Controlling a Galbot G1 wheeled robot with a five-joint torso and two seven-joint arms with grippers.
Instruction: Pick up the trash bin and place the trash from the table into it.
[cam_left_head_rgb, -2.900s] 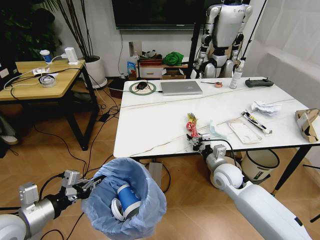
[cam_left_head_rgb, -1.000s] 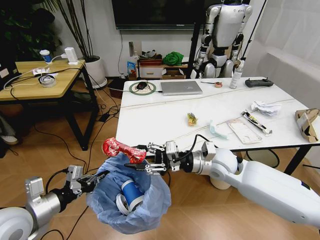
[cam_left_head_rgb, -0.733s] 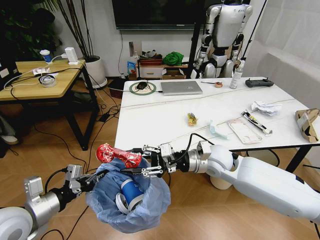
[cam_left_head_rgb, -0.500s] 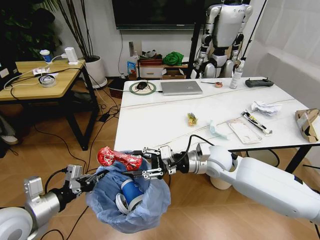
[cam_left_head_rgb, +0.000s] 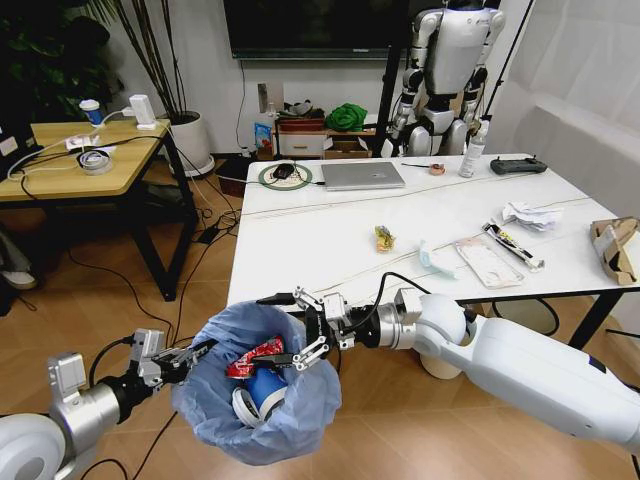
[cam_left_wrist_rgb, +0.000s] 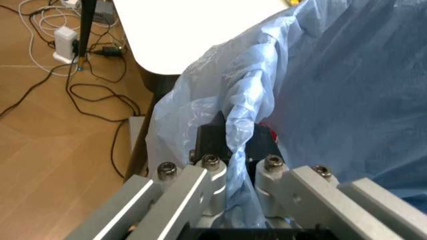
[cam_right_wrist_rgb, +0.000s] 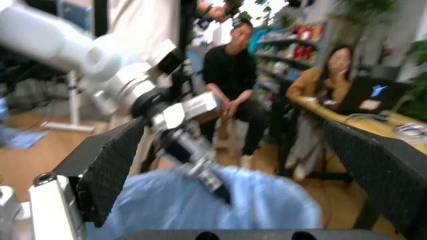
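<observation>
The trash bin (cam_left_head_rgb: 300, 420), lined with a crinkled light-blue bag, hangs off the floor near the table's (cam_left_head_rgb: 320, 250) front left corner. My left gripper (cam_left_head_rgb: 188, 358) is shut on its rim, and its fingers (cam_left_wrist_rgb: 212, 140) pinch the bag (cam_left_wrist_rgb: 347, 90). My right gripper (cam_left_head_rgb: 264, 330) is open over the bin's mouth, its pads (cam_right_wrist_rgb: 110, 165) spread wide above the bag (cam_right_wrist_rgb: 200, 205). A crushed red can (cam_left_head_rgb: 254, 357) lies inside on a blue-banded cup (cam_left_head_rgb: 264, 388) and a white lid (cam_left_head_rgb: 236, 408). A yellow wrapper (cam_left_head_rgb: 384, 238), pale-blue mask (cam_left_head_rgb: 432, 260), crumpled paper (cam_left_head_rgb: 530, 215) and torn cardboard box (cam_left_head_rgb: 615, 245) lie on the table.
A grey laptop (cam_left_head_rgb: 362, 175), a spray bottle (cam_left_head_rgb: 472, 150) and a black controller (cam_left_head_rgb: 518, 165) sit at the table's far side. A cream bin (cam_left_head_rgb: 518, 328) stands under its right end. A wood table (cam_left_head_rgb: 80, 165) is at the left, with cables on the floor.
My right gripper carried the crushed red can from the table to over the bin, then opened. The can dropped into the bin. The left arm kept holding the bin.
</observation>
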